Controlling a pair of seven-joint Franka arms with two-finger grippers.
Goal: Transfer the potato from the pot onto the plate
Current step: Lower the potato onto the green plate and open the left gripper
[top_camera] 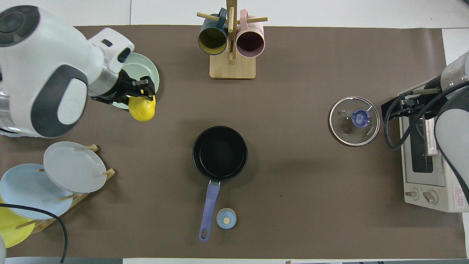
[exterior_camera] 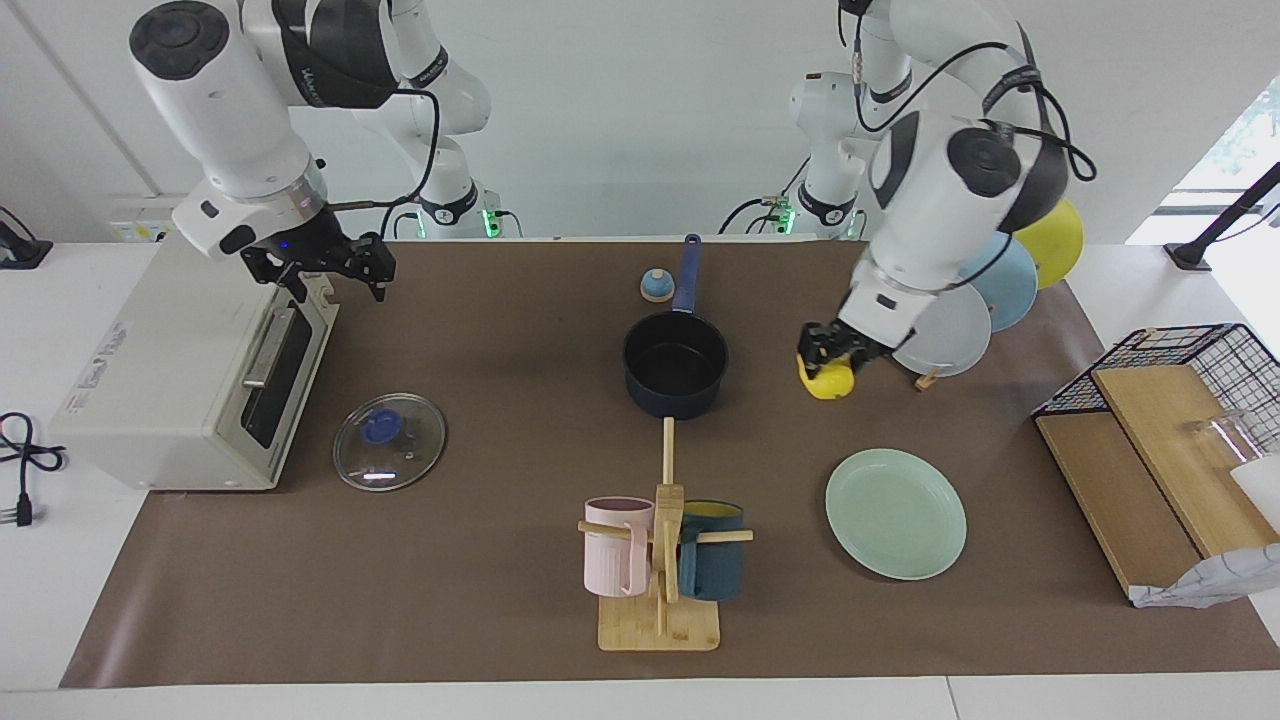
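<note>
My left gripper [exterior_camera: 830,362] is shut on the yellow potato [exterior_camera: 828,384] and holds it in the air over the brown mat, between the pot and the plate. In the overhead view the potato [top_camera: 142,109] hangs from the left gripper [top_camera: 143,91] over the plate's nearer rim. The dark navy pot [exterior_camera: 675,364] stands mid-table, empty, its blue handle [top_camera: 209,209] pointing toward the robots. The mint-green plate [exterior_camera: 895,512] lies flat and empty; the left arm partly covers it in the overhead view [top_camera: 151,69]. My right gripper [exterior_camera: 322,268] is open and empty, raised over the toaster oven.
A toaster oven [exterior_camera: 180,370] stands at the right arm's end, with a glass lid [exterior_camera: 389,441] beside it. A mug rack [exterior_camera: 660,560] stands farther out than the pot. A rack of grey-white, light blue and yellow plates [exterior_camera: 945,325], a small blue knob [exterior_camera: 655,285] and a wire basket [exterior_camera: 1200,370] are also here.
</note>
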